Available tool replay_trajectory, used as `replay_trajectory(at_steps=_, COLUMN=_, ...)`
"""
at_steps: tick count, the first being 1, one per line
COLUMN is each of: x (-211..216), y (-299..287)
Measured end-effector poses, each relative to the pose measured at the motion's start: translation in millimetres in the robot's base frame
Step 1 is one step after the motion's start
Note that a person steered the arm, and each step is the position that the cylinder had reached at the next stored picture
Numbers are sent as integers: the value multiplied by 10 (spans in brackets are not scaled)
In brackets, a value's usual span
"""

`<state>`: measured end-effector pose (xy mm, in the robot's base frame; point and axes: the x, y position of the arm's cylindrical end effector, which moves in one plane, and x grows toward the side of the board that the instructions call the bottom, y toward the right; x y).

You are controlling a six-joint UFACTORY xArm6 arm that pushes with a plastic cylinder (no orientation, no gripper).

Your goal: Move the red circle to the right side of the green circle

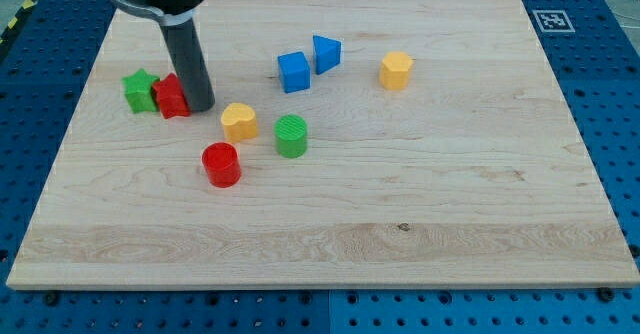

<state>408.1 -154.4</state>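
My tip (202, 107) rests on the wooden board (450, 204) at the view's upper left, touching the right side of a red star-like block (171, 95), which sits just beside a green star (139, 90); I carry no gripper, only the bare rod. The red circle (221, 164) lies below and to the left of the green circle (291, 135), near it but apart, with a yellow block (239, 121) just above it. Noted further toward the view's top: a blue cube (294, 71), a blue triangle (326, 53), and a second yellow block (396, 70).
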Motion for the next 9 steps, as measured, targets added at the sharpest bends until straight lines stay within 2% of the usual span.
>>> replay_trajectory(at_steps=3, x=139, y=113)
replay_trajectory(at_steps=6, x=925, y=114)
replay_trajectory(at_steps=9, x=1182, y=359)
